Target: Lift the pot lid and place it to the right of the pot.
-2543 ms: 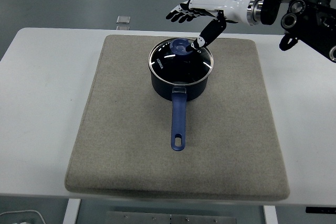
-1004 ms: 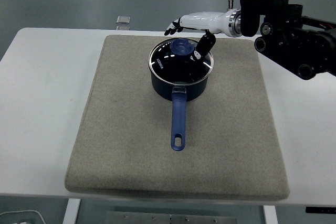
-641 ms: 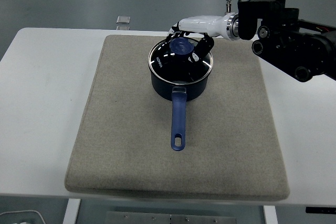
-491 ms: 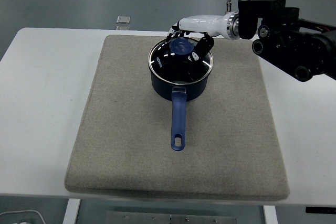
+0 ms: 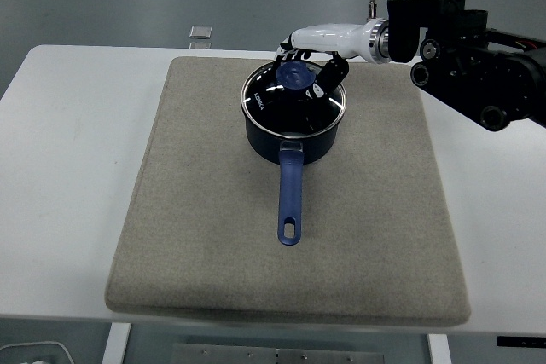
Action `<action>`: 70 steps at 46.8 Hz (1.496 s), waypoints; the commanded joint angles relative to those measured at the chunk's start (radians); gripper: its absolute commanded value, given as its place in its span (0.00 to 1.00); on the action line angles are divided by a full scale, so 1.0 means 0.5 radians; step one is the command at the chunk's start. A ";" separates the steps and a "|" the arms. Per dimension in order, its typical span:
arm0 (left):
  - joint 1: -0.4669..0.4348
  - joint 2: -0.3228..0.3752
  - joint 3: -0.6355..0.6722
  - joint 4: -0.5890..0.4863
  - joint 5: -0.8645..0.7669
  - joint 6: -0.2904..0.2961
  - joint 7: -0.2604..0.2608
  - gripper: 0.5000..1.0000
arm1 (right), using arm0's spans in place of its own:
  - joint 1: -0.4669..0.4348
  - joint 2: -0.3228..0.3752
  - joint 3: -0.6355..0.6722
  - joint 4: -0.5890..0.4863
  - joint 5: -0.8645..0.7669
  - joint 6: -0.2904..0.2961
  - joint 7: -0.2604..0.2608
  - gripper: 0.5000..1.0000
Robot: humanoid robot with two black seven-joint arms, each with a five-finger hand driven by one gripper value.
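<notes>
Dark blue saucepan [image 5: 294,130] sits toward the far middle of a grey felt mat [image 5: 213,236], with its glass lid [image 5: 294,101] on top and the long blue handle [image 5: 290,198] pointing straight back at the near edge. The right hand [image 5: 309,55] comes in from the right side on a black arm [image 5: 469,49], and its fingers are curled around the lid's blue knob [image 5: 294,77], thumb on the right side of it, so it looks clamped on. The lid is seated flat on the rim.

Plenty of bare mat to the right of the pot, all the way to the mat's right edge, then a strip of white table [image 5: 503,210] beyond. A small clear thing [image 5: 201,32] sits at the table's far edge.
</notes>
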State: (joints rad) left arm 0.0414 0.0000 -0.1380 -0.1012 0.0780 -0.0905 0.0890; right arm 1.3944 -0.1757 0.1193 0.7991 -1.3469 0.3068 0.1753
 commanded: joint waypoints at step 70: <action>0.000 0.000 0.000 0.000 0.000 0.000 0.000 1.00 | -0.009 -0.511 0.025 -0.009 0.046 0.061 0.005 0.00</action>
State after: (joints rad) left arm 0.0414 0.0000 -0.1381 -0.1012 0.0783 -0.0905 0.0890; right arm 1.4021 -0.4076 0.1281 0.7971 -1.3229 0.3408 0.1779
